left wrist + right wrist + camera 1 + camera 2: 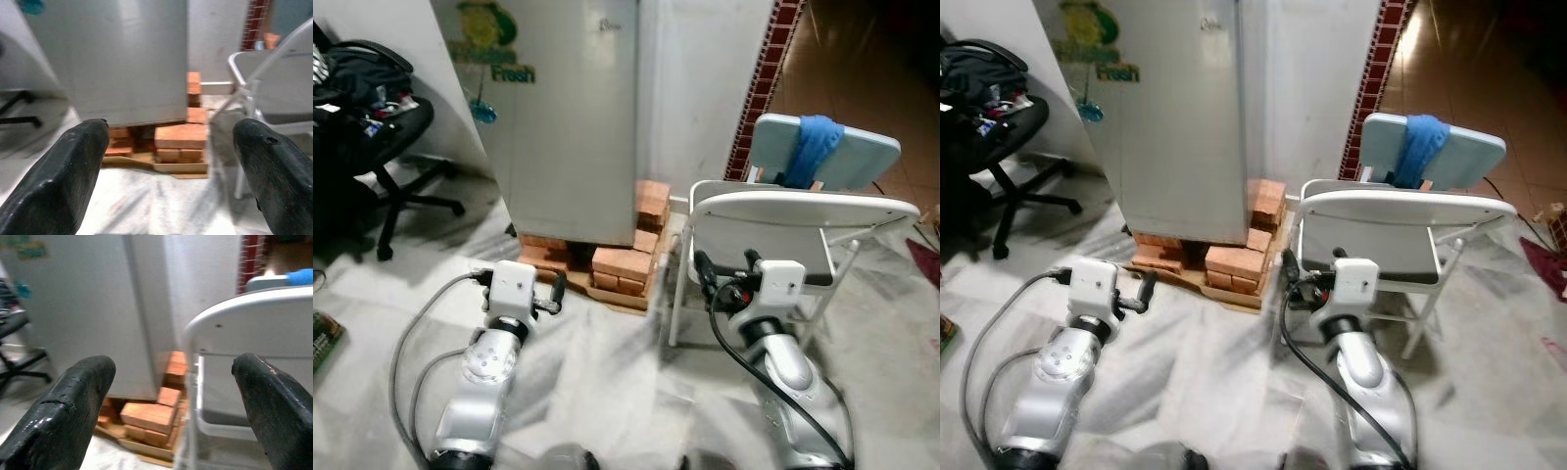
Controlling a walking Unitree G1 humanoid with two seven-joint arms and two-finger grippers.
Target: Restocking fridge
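A pale marble floor (607,382) runs up to a white wall, with a dark tiled passage beyond a red-patterned border on the right. Low over that floor, the left end effector (556,291) is held with its two black fingers (73,171) spread wide and nothing between them, aimed at the foot of the fridge. The right end effector (724,266) is likewise wide and empty, sitting just beside the back of a white folding chair (803,211). Ahead of both, the silver fridge (568,108) stands with its door closed, raised on a stack of orange bricks (622,269) laid on a flat board. A second chair (827,147) behind the first has a blue cloth (815,145) draped over its back. Off to the left, a black office chair (372,127) carries a heap of dark things.
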